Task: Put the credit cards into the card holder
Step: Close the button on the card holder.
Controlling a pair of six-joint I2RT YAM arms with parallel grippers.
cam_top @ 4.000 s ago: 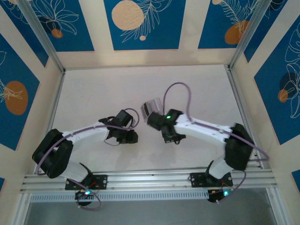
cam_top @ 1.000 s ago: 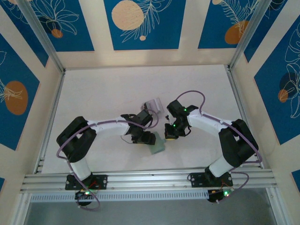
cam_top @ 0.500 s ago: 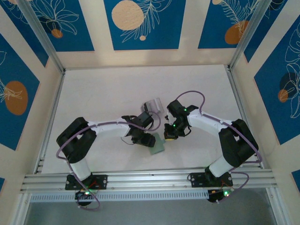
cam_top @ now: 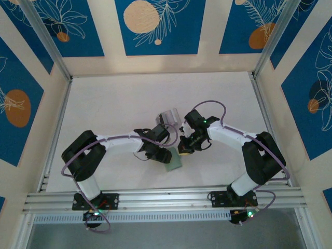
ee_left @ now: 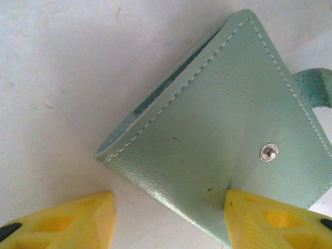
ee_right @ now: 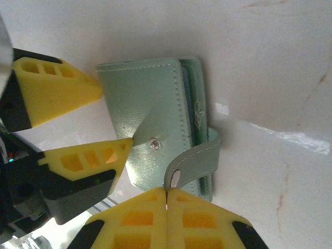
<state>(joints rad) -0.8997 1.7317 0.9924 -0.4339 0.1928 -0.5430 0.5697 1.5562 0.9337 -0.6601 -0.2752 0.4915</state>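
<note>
Over the white tabletop (cam_top: 114, 104) now. The small sage-green stitched leather fold-over card holder (cam_top: 175, 162) lies flat near the middle, a little toward the near edge, right between my two arms.

My left pincer (cam_top: 162, 153) reaches in from the left and stands open over it. In the left wrist view the card holder (ee_left: 223, 129) lies cornerwise. My left pincer (ee_left: 168, 199) has one yellow fingertip (ee_left: 249, 212) down on the green face, just beside the little silver snap stud (ee_left: 268, 152). The other fingertip sits off the leather, on bare tabletop beside the stitched edge. Jaws apart, nothing clamped.

Over to the other side: my right pincer (cam_top: 182, 150) meets the card holder from the right. In the right wrist view my right pincer (ee_right: 166, 193) is closed, both yellow fingers pressed flat together with no gap. The green closing strap (ee_right: 194, 155) arches up off the edge of the card holder (ee_right: 150, 109), unfastened. Its end, with the snap hole, sits right at my fingertips; touching or nipped, I cannot tell. My left pincer (ee_right: 116, 113) shows opposite, one tip on the face beside the stud (ee_right: 154, 143).

Just far of both pincers, a pale grey-white stack (cam_top: 168, 116) lies on the tabletop, too small to make out what is in it.
</note>
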